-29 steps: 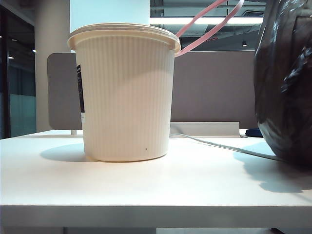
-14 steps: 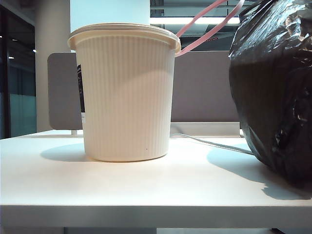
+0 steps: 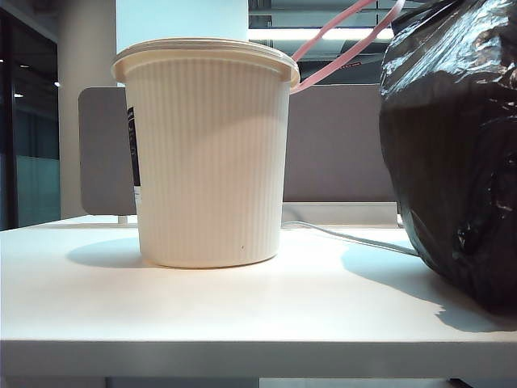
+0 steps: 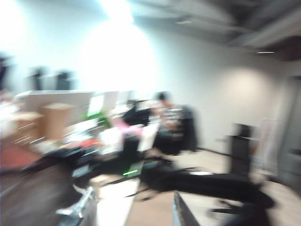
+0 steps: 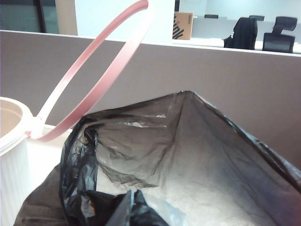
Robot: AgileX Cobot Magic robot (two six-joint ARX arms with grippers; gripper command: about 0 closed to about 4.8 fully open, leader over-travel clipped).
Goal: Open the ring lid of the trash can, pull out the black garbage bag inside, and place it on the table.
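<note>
**Bag's out and sitting on the counter, ring lid flipped up**

Office background: grey-brown partition panel [image 3: 339, 145] behind a white counter [image 3: 242, 307], with ceiling lights further back.

Trash can [image 3: 208, 153] stands upright on the counter, left of centre, long axis vertical and tapering down, label strip on its left side. Ring lid [image 3: 339, 36] is swung open, tilting up and away from its hinge at the can's right rim; its top is cut off by the frame edge. Black garbage bag [image 3: 452, 153] sits on the counter right of the can, not touching it, partly out of frame.

Right wrist view looks down into the bag's open mouth [image 5: 188, 155]. The right claw is partly in view and is fully clenched; what it grips, can't tell. Left wrist view is a blurry office, left claw visible but blurred, so can't tell.

A grey cable [image 3: 347, 236] runs behind.
</note>
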